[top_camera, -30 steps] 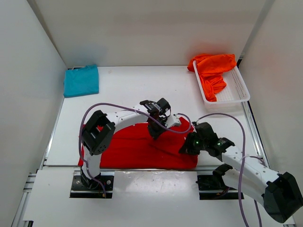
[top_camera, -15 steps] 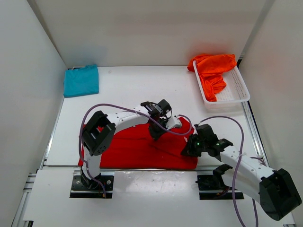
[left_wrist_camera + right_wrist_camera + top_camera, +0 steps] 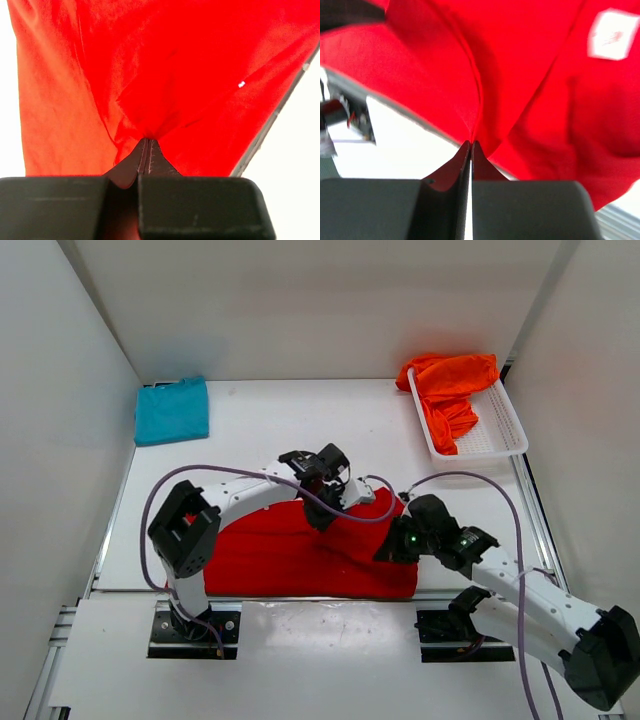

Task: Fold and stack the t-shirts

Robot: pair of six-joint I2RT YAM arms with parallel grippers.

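While the teal shirt (image 3: 172, 411) lies folded in the far left corner of the table (image 3: 270, 430), the red shirt (image 3: 270, 560) is spread along the near edge, and the left gripper (image 3: 320, 514) is clamped tight on a pinch of it near its far edge. Just right of that, the right gripper (image 3: 388, 548) has its fingers pressed together on a fold at the red shirt's right end. Farther right, the orange shirt (image 3: 452, 385) sits bunched in the basket (image 3: 500, 430), spilling over its far rim.

The table (image 3: 300, 430) carries a teal-blue t-shirt (image 3: 172, 410), red t-shirt (image 3: 290, 555) and mesh basket (image 3: 492, 436).
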